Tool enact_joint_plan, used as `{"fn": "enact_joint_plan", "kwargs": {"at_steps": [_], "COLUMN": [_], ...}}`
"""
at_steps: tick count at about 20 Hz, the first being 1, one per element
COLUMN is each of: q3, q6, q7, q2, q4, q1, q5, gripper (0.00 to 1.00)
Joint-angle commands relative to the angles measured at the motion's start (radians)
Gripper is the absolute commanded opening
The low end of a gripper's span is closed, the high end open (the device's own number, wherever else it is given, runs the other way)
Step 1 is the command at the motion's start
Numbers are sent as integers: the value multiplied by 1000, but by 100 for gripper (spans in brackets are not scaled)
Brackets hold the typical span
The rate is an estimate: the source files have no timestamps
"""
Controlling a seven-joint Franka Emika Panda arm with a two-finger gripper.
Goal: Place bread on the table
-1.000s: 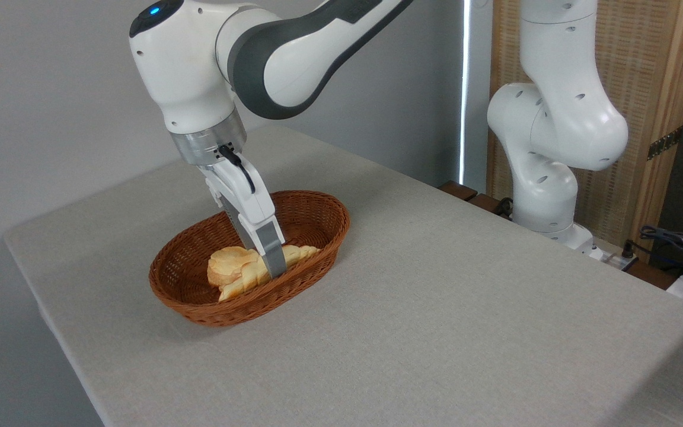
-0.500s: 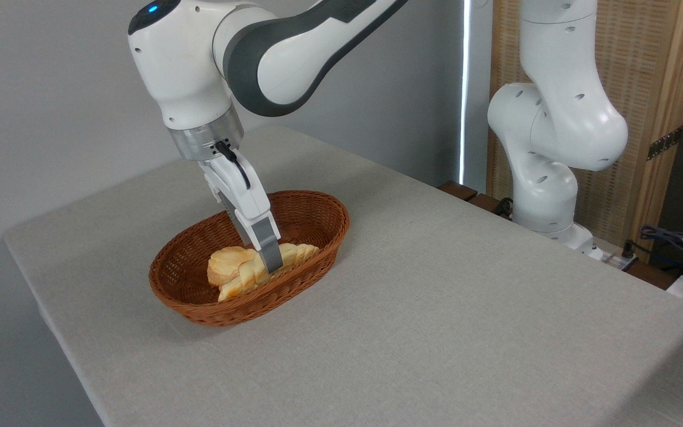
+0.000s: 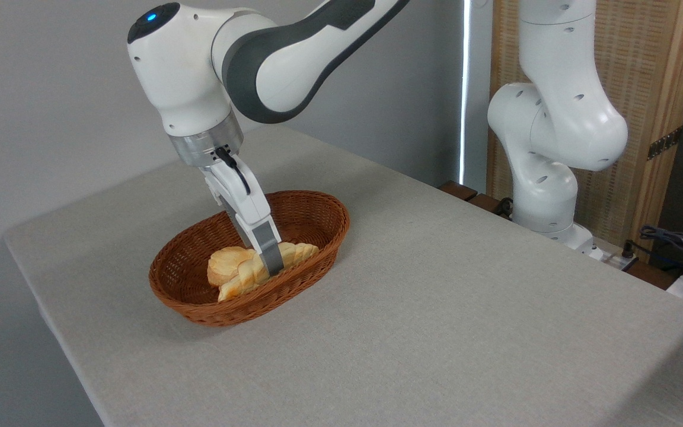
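The bread (image 3: 245,277), a long golden-yellow ridged loaf, lies in the brown wicker basket (image 3: 182,299) on the left half of the grey table (image 3: 436,296). My gripper (image 3: 271,270) reaches down into the basket and is open at the bread near its middle. One grey finger (image 3: 269,249) crosses in front of the loaf; the other finger is hidden behind it. The loaf's right end (image 3: 301,251) is tipped up against the basket's inner wall. A small round bun (image 3: 224,264) sits just left of the finger, touching the loaf.
The arm's white base (image 3: 546,196) stands past the table's far right edge. A wooden screen (image 3: 644,89) and cables (image 3: 673,240) are behind it. The grey cloth stretches bare to the right of and in front of the basket.
The gripper has sunk slightly and drawn a little to the left. The loaf has not shifted with it, its ridged right end tipped up as before.
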Motion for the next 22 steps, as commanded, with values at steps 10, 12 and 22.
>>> {"fn": "enact_joint_plan", "kwargs": {"at_steps": [10,12,22], "q3": [9,9,13], "q6": [-5,-5,-6], "q7": [10,10,10], "q2": [-4,-4,-15], "q4": [2,2,5], "q1": [1,1,10], "q5": [2,2,2], "gripper": [34,34,25]}}
